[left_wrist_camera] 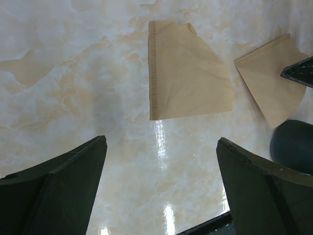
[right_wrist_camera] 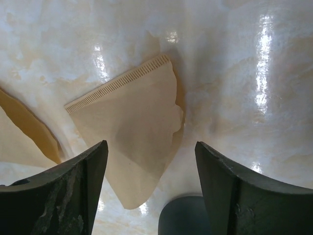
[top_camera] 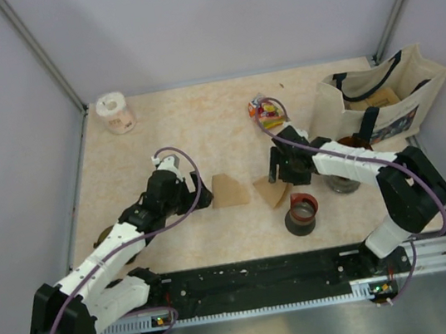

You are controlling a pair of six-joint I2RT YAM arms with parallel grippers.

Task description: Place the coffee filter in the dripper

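Two flat brown paper coffee filters lie mid-table. One filter [top_camera: 229, 190] [left_wrist_camera: 186, 73] lies just ahead of my open, empty left gripper [top_camera: 203, 197] [left_wrist_camera: 161, 142]. The other filter [top_camera: 273, 192] [right_wrist_camera: 132, 132] [left_wrist_camera: 271, 81] lies under my open, empty right gripper [top_camera: 276, 176] [right_wrist_camera: 150, 145], which hovers over it without touching. I cannot pick out the dripper for sure. A small olive-brown shape [top_camera: 99, 235] peeks from under the left forearm, and a dark brown round rim [top_camera: 353, 144] shows behind the right forearm.
A black cup with a red rim [top_camera: 301, 213] [right_wrist_camera: 183, 215] [left_wrist_camera: 293, 144] stands just near of the right filter. A clear glass cup [top_camera: 343, 182] sits under the right forearm. A tote bag [top_camera: 381, 101], a snack packet [top_camera: 266, 110] and a paper roll [top_camera: 117, 112] are at the back.
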